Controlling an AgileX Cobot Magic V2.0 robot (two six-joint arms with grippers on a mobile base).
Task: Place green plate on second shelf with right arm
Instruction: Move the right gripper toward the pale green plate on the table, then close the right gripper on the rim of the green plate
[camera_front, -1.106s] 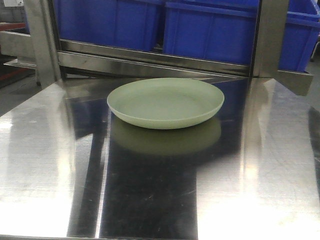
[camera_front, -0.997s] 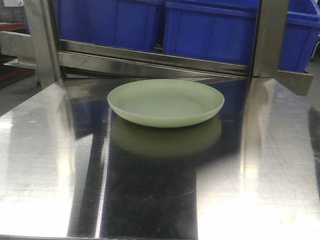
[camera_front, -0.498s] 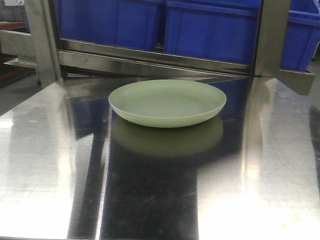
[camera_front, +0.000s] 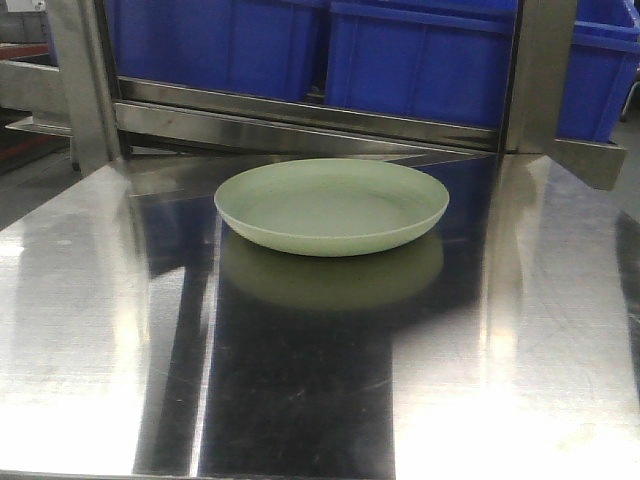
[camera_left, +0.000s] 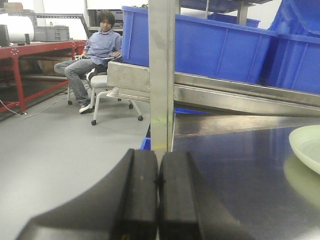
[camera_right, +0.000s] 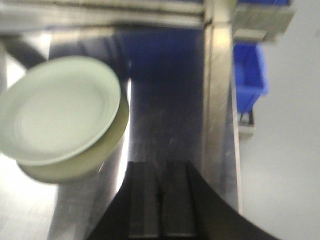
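The green plate (camera_front: 331, 205) lies flat on the steel tabletop (camera_front: 300, 400), near its far edge. In the right wrist view the plate (camera_right: 57, 107) is at the upper left, and my right gripper (camera_right: 160, 170) hangs shut and empty above the table, to the right of it and apart from it. The left wrist view catches only the plate's edge (camera_left: 307, 147) at the far right. My left gripper (camera_left: 158, 160) is shut with nothing in it, near the table's left side. The second shelf is not identifiable in these views.
Behind the plate runs a steel rail (camera_front: 300, 115) with two upright posts (camera_front: 85, 85) (camera_front: 540, 75). Blue bins (camera_front: 420, 60) sit behind the rail. A person (camera_left: 97, 50) sits on a chair beyond the table's left side, by a red bench (camera_left: 30, 55).
The front view has shifted slightly back and forth; the plate stays where it was on the table. No gripper enters that view.
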